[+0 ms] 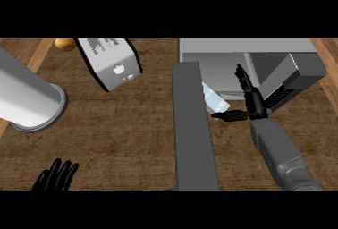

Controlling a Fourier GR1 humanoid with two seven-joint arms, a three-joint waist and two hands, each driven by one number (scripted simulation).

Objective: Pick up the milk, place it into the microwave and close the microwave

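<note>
The right hand (pixel 246 103) reaches into the microwave (pixel 264 62) mouth, fingers straight up and thumb out toward the milk (pixel 214 99); nothing is held, and whether the thumb touches the carton cannot be told. The milk, a pale carton, lies tilted at the microwave's threshold, partly behind the open door (pixel 192 129). The left hand (pixel 56 176) rests open at the lower left edge. On the desk (pixel 125 134) stand a grey cylinder (pixel 26 103) and a silver box (pixel 112 60).
</note>
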